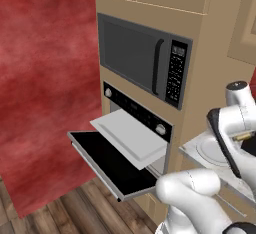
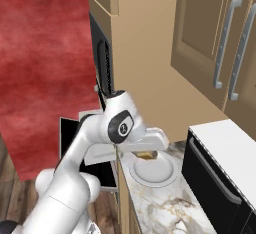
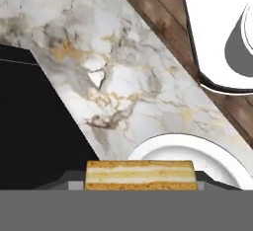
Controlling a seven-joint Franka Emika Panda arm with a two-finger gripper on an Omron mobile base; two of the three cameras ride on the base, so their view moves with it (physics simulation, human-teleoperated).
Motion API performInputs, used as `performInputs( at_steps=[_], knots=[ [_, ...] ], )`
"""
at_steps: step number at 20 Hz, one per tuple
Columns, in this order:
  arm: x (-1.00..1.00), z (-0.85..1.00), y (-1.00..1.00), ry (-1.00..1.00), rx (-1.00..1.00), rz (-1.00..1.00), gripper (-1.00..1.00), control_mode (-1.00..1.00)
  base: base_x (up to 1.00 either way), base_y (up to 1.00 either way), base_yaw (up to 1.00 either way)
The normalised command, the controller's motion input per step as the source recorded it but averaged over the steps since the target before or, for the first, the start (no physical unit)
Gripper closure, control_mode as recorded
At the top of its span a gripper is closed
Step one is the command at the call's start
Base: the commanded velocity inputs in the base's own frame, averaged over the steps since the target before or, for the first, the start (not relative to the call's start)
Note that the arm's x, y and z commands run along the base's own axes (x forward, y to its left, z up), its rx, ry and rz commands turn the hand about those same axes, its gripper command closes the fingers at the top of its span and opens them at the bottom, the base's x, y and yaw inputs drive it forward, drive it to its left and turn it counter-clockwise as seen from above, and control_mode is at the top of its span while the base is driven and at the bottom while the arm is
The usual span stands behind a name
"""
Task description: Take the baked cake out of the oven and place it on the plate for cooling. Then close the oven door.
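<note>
Gripper (image 3: pixel 141 183) clamped on the cake (image 3: pixel 141 174), layered edge showing between the fingertips at the bottom centre of the hand view. Held off to the side of the plate (image 2: pixel 155 174), lower centre of the right base view, on the marble counter (image 3: pixel 123 77). Plate lying off to one side of the cake, so a sideways move over the plate still needed before lowering. Cake's long axis running across the fingers. Oven door (image 1: pixel 107 163) hanging open, lower left of the left base view, tray (image 1: pixel 130 135) pulled out above it.
</note>
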Motion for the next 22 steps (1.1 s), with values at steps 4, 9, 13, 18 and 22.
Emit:
performInputs(
  at_steps=[4, 9, 13, 18, 22],
  knots=[
    [0.4, -0.28, -0.09, 0.05, 0.34, 0.41, 1.0, -1.0, 0.0, 0.0, 0.0],
    [0.37, -0.59, 0.15, 0.12, 0.15, 0.25, 1.0, -1.0, 0.0, 0.0, 0.0],
    [0.34, -0.42, 0.0, 0.07, 0.09, 0.13, 1.0, -1.0, 0.0, 0.0, 0.0],
    [0.25, -0.2, 0.0, 0.01, 0.0, 0.0, 1.0, -1.0, 0.0, 0.0, 0.0],
    [0.09, -0.22, 0.0, 0.0, 0.03, 0.0, 1.0, -1.0, 0.0, 0.0, 0.0]
  ],
)
